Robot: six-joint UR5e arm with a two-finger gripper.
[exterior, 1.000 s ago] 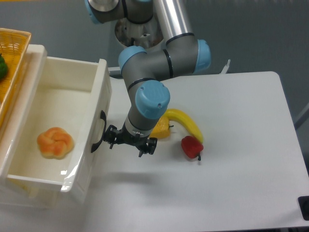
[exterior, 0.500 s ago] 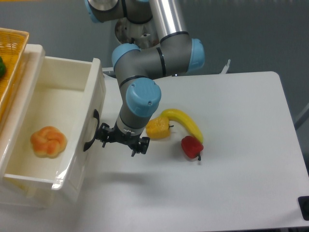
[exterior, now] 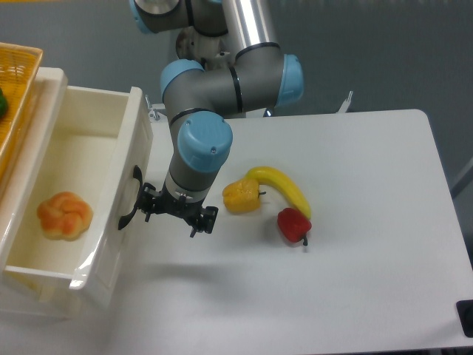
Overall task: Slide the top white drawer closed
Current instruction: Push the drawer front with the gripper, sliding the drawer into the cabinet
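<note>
The top white drawer (exterior: 103, 129) stands pulled out at the left, and an orange bread roll (exterior: 65, 216) lies on its floor. A curved black handle (exterior: 131, 198) sits on its front panel. My gripper (exterior: 174, 220) hangs low right beside that panel, with its left finger touching or nearly touching the handle. The fingers look spread apart and hold nothing. The blue-capped wrist leaves the gripper's body in view from above.
A woven yellow basket (exterior: 18, 89) with something green in it sits on top at the far left. A yellow pepper (exterior: 242, 197), a banana (exterior: 284, 188) and a red pepper (exterior: 293, 224) lie on the white table (exterior: 369, 222) right of the gripper.
The drawer's front panel has slid left by a few centimetres, and the roll went with it. My gripper and arm have moved left along with the panel.
</note>
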